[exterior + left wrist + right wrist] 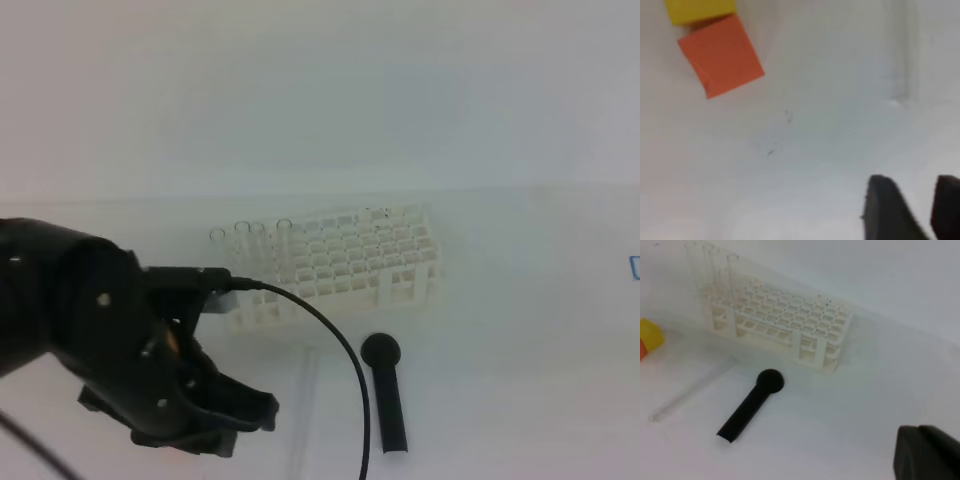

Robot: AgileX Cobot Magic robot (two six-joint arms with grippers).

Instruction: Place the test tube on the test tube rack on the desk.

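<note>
The test tube (690, 390) lies flat on the desk (520, 330), not yet held, so the left gripper (925, 210) hangs with a narrow gap.

High view and right wrist both overlook the test tube rack (340, 265) (775, 320).

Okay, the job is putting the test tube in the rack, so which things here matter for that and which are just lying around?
For the job:
- clear glass test tube lying on the desk
- white plastic grid test tube rack
- plain white desk

Lying about:
- black round-headed stick
- orange cube
- yellow cube
- clear tubes already standing in the rack
</note>
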